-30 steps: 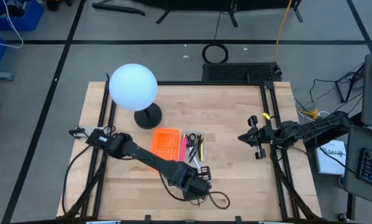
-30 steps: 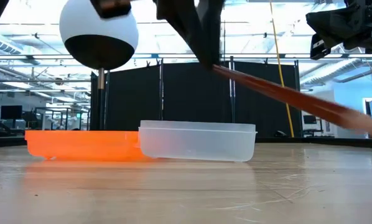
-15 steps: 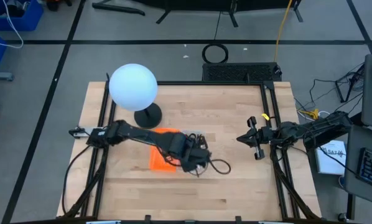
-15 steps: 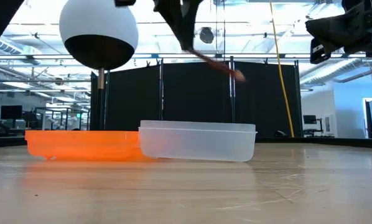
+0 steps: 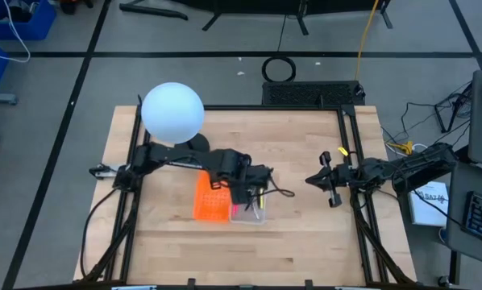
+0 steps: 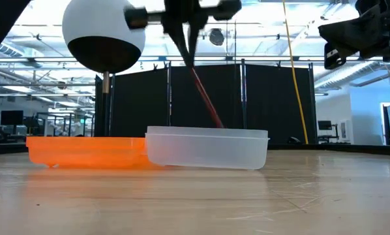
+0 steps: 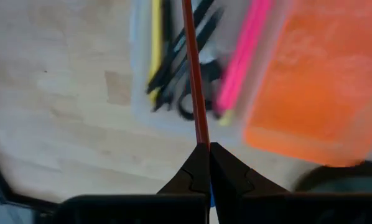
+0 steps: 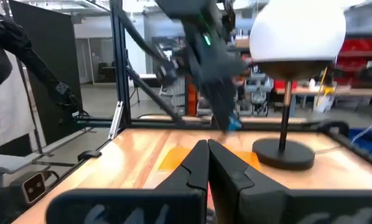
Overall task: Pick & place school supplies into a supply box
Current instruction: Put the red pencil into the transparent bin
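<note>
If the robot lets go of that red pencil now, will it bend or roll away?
Probably no bending: the red pencil looks straight and stiff, pinched at its top end by the left gripper. It slants down toward the clear supply box, so it would likely tip over and drop inside. The box walls should stop it rolling, and the pens already lie there.

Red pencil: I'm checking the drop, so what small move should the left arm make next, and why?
Probably open the left tool and let go. It is shut on the red pencil, which hangs tilted with its lower end just over the clear tray, above the pens already there.
</note>
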Robot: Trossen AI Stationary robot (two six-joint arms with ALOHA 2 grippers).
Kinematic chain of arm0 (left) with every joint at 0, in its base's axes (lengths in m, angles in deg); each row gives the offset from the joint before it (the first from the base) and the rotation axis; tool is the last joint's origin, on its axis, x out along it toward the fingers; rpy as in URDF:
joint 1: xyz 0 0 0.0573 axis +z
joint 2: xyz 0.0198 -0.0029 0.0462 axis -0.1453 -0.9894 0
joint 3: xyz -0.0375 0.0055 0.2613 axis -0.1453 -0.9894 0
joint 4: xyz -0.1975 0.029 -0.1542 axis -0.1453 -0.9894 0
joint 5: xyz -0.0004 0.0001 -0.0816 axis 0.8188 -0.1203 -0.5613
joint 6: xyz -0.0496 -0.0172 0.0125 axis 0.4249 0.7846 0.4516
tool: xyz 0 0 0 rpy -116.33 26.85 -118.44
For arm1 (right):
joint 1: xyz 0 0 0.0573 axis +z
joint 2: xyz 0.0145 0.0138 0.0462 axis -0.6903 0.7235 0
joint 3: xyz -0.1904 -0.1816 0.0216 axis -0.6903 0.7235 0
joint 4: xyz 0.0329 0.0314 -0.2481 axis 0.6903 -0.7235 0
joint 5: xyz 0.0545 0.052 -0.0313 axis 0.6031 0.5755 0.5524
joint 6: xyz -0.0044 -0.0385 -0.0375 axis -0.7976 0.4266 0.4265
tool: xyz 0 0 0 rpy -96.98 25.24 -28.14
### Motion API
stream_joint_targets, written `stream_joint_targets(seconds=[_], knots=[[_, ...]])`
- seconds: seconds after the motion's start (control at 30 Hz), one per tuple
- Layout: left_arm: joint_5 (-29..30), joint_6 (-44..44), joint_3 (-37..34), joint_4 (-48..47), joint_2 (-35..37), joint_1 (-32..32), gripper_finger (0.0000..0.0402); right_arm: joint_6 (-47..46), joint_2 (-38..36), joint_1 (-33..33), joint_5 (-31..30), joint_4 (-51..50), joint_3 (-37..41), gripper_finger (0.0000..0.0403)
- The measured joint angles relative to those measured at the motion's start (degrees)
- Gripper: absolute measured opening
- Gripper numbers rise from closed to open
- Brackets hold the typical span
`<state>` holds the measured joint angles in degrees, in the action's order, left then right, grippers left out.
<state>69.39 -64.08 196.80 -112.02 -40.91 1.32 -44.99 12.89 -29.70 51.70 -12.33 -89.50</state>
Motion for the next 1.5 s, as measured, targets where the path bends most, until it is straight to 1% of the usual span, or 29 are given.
stream_joint_targets(seconds=[0.13,0.27,0.4,0.53,0.63,0.8,0.87,1.0,1.1,1.17,1.27,1.33,1.5], knots=[[-0.25,-6.91,-4.97,9.42,-0.11,2.15,0.0009,3.24,-0.04,-0.02,-0.04,1.13,0.01,0.0000],[-0.61,-12.79,-8.39,14.22,0.06,4.09,0.0008,5.40,-0.02,-0.02,-0.07,0.67,0.02,0.0000],[-0.86,-14.44,-9.05,14.98,-0.06,6.82,0.0005,7.88,-0.02,-0.02,-0.08,0.60,0.00,0.0000],[-4.25,-15.50,-8.91,15.89,0.48,9.24,0.0010,8.56,-0.02,-0.02,-0.07,0.39,0.01,0.0000],[-6.72,-17.27,-8.72,16.83,1.59,10.00,0.0004,8.56,-0.02,-0.02,-0.05,0.41,0.02,0.0000],[-8.15,-19.15,-8.70,15.26,4.26,9.98,0.0008,5.60,-0.02,-0.02,0.04,0.45,0.01,0.0000],[-10.88,-19.67,-8.70,13.80,6.12,9.61,0.0005,4.60,0.02,-0.02,0.08,0.21,0.02,0.0000],[-19.24,-23.24,-8.66,12.12,8.53,8.82,0.0008,3.88,0.39,0.00,0.09,0.13,0.00,0.0000],[-27.19,-27.96,-8.66,9.27,8.87,8.93,0.0005,3.88,0.55,0.00,0.09,0.65,0.01,0.0000],[-30.97,-30.84,-8.73,6.04,8.86,9.01,0.0004,3.92,0.55,0.00,0.09,1.80,0.00,0.0000],[-35.67,-35.06,-11.52,5.33,8.60,8.97,0.0007,3.93,0.54,0.00,0.09,4.10,0.01,0.0000],[-37.18,-38.11,-14.42,6.46,8.29,8.92,0.0005,3.92,0.53,0.00,0.09,5.44,0.02,0.0000],[-35.68,-39.24,-21.93,15.41,8.38,9.02,0.0007,3.10,0.55,0.00,0.09,6.75,0.01,0.0000]])
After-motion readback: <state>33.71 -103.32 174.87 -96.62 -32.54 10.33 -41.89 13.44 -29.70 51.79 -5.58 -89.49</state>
